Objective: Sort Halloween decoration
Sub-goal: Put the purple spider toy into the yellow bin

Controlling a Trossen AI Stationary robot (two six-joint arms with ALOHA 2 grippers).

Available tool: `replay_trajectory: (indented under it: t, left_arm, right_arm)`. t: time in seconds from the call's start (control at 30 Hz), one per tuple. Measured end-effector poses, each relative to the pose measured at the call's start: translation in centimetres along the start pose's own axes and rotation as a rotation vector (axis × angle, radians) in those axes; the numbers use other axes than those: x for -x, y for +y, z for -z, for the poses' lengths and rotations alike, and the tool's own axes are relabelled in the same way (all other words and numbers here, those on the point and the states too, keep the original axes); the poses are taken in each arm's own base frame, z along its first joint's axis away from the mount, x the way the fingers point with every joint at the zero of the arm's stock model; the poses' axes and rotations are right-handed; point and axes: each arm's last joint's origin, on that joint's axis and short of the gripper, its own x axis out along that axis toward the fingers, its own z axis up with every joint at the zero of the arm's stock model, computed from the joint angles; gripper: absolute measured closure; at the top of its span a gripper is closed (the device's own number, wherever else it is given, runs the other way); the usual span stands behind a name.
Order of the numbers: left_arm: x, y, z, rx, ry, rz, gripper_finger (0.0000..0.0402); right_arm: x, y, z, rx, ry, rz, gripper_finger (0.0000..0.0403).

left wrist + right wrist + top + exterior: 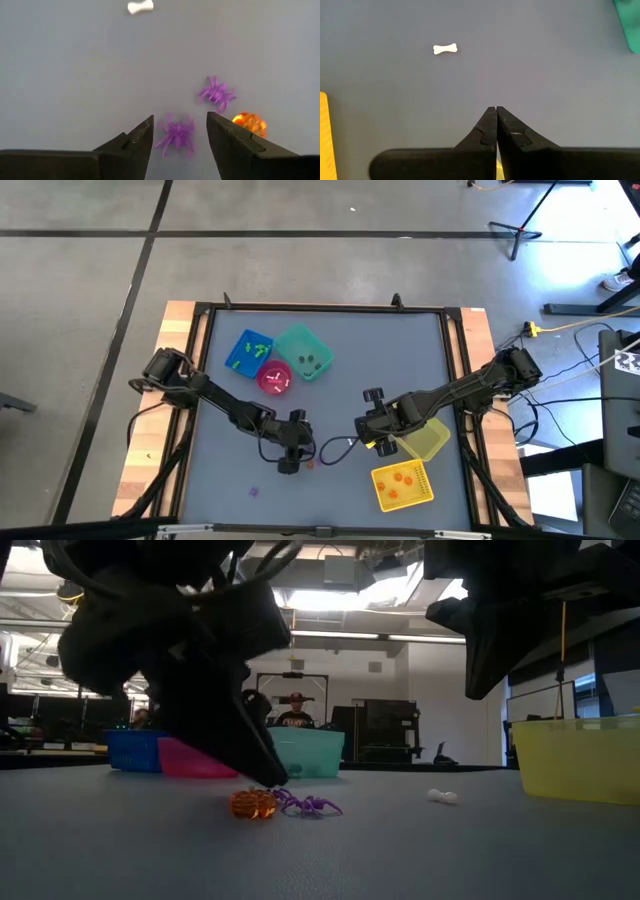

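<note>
In the left wrist view my left gripper (pixel 178 120) stands open just above the grey table, with a purple spider trinket (pixel 176 136) lying on the table between its fingers; they stand on either side of it, apart from it. A second purple spider (pixel 216 93) and an orange pumpkin trinket (pixel 249 123) lie just beyond, and a white bone (pixel 140 7) farther off. In the high view this gripper (pixel 290 460) is near the table's front middle. My right gripper (pixel 496 108) is shut and empty above the table, right of centre (pixel 370 432), with the white bone (pixel 445 49) ahead of it.
A blue bin (pixel 248 352), a teal bin (pixel 303 352) and a pink bin (pixel 275 378) stand at the far left-centre. Two yellow bins (pixel 425 440) (pixel 402 485) stand at the near right. One more purple trinket (pixel 253 491) lies near the front edge.
</note>
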Motion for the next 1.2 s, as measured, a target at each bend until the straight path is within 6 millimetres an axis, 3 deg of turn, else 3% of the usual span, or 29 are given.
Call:
replay_trajectory:
  t: [0.4,0.87,1.2]
  left_arm:
    - [-0.83,0.12,0.82,-0.008,0.033,-0.012,0.0237]
    - [-0.89,0.23,0.87,-0.008,0.031,-0.037,0.0314]
    - [-0.9,0.23,0.89,-0.008,0.032,-0.037,0.0332]
  right_arm:
    - [0.01,0.0,-0.01,0.0,0.0,0.0,0.0402]
    - [0.01,0.0,-0.01,0.0,0.0,-0.001,0.0402]
    - [0.01,0.0,-0.01,0.0,-0.001,-0.001,0.0402]
